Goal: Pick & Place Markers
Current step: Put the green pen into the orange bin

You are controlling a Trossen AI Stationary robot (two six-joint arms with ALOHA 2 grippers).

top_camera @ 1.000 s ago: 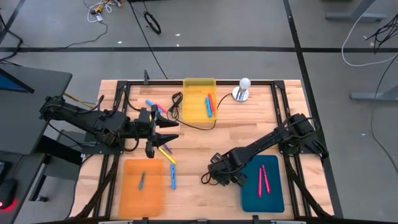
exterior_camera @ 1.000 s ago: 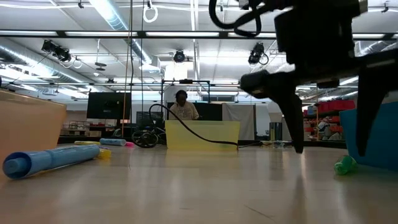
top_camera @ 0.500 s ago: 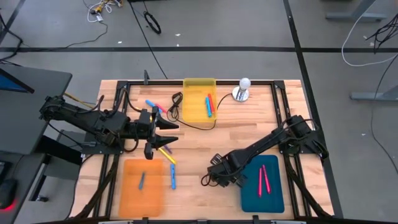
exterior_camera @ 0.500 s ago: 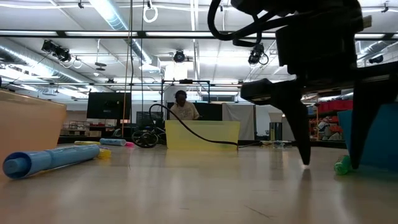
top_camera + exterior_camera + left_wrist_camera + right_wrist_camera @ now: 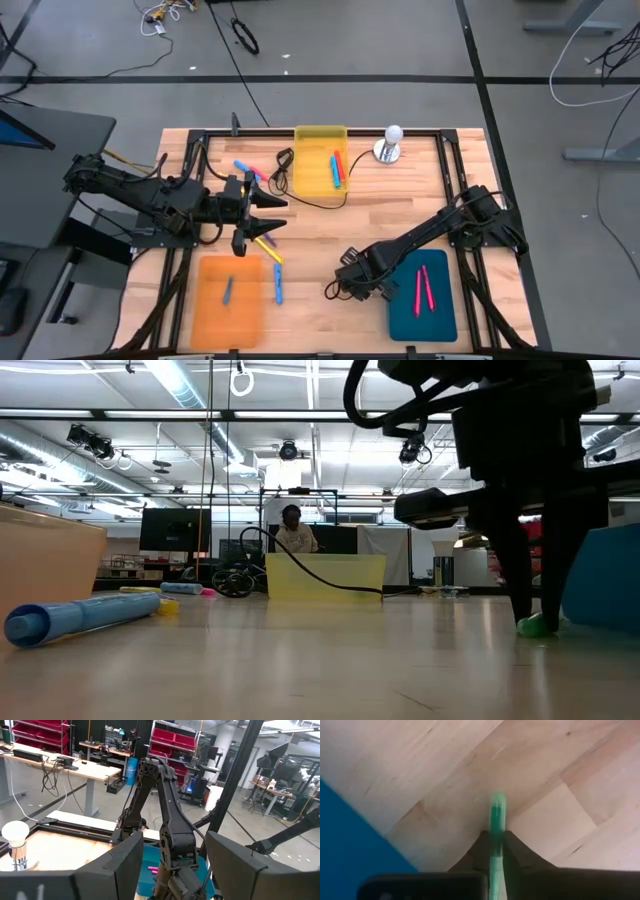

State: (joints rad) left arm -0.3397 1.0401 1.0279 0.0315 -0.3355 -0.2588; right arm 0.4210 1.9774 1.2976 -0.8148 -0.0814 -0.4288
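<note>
My right gripper (image 5: 343, 287) points down at the table left of the teal tray (image 5: 405, 310) and is shut on a green marker (image 5: 496, 815), which lies on the wood. Two pink markers (image 5: 423, 288) lie in the teal tray. The yellow tray (image 5: 312, 160) holds blue and red markers (image 5: 335, 168). A blue-grey marker (image 5: 228, 290) lies in the orange tray (image 5: 215, 320), and a blue marker (image 5: 278, 283) lies at that tray's right edge. My left gripper (image 5: 280, 213) hovers open and level above a yellow marker (image 5: 268, 248). My right gripper pinches the green marker's barrel (image 5: 496, 827) between its two fingers (image 5: 481, 851), which come from above and lie across it. One end (image 5: 496, 797) sticks out past the fingers. In the low view the marker's end (image 5: 533, 626) rests on the table.
A thin black cable (image 5: 315, 203) runs from a coil just left of the yellow tray round the tray's front to the white ball's base. A white ball on a silver base (image 5: 391, 143) stands at the far edge. Blue and pink markers (image 5: 246, 168) lie left of the yellow tray.
My right gripper has shut: its fingers stood apart on either side of the green marker and now pinch it. The marker has slid a little along the table as the fingers closed.
</note>
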